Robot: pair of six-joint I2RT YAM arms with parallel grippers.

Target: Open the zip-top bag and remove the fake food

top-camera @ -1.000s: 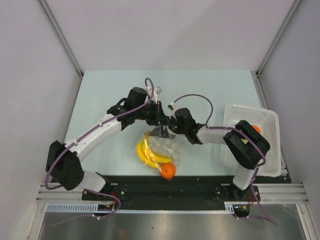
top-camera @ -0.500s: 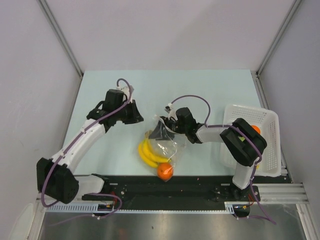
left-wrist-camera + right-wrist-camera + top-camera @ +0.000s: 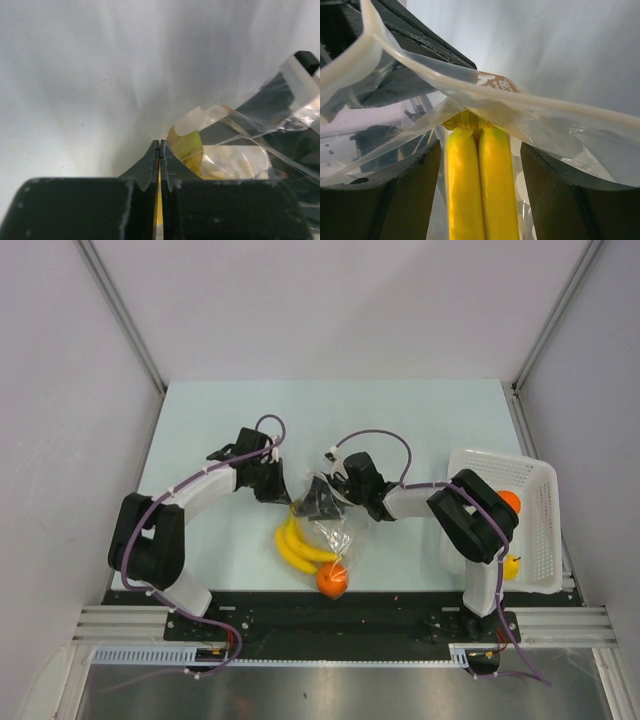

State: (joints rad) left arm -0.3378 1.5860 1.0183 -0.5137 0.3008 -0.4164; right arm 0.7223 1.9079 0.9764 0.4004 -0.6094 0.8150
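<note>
Table (image 3: pixel 200 420), zip-top bag (image 3: pixel 335 532) beside left hand (image 3: pixel 159 146)

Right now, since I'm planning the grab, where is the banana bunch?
In the top view the banana bunch lies front-centre on the table, just left of and beyond the orange at the near edge, along the zip-top bag's left side.

The zip-top bag (image 3: pixel 335 528) is clear, crinkly film catching bright glints, with a thicker, milky zip strip (image 3: pixel 530 105) along its edge. The banana bunch (image 3: pixel 480 195) and the orange (image 3: pixel 332 581) are smooth, glossy plastic. The left gripper (image 3: pixel 159 144) looks matt black (its edges scuffed pale), the table (image 3: pixel 420 420) is smooth, matt pale green, the basket (image 3: pixel 540 530) on the right is white perforated plastic, and the near rail (image 3: pixel 120 623) is bare silvery metal.
</note>
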